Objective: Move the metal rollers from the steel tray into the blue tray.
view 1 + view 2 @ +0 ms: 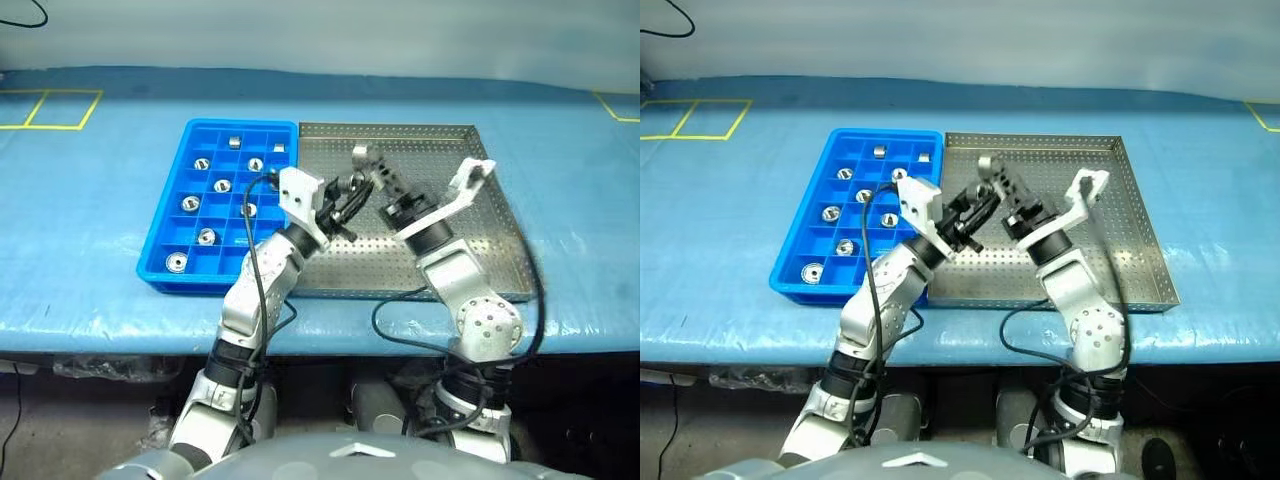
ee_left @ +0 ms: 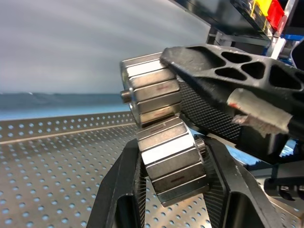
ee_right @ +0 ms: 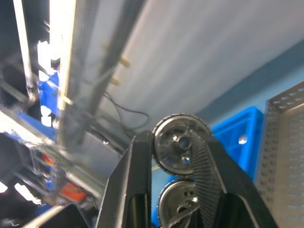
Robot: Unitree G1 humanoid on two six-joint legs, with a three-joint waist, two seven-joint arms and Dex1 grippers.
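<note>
Steel tray (image 1: 440, 260): grey perforated sheet, lying on the blue-covered table (image 1: 90, 220), its left rim touching the blue tray.
Blue tray (image 1: 165, 235): gridded plastic; metal rollers (image 1: 207, 237) sit singly in several compartments.
Left gripper (image 2: 171, 185): raised over the steel tray, fingers clamped on one faceted silver roller (image 2: 172, 164).
Right gripper (image 3: 176, 156): raised beside it, fingers closed on another roller (image 3: 178, 146); the two held rollers touch.

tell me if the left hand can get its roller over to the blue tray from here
Probably yes. The left hand is shut on a roller above the steel tray, and the blue tray lies right beside it. The right hand's roller touches it though.
</note>
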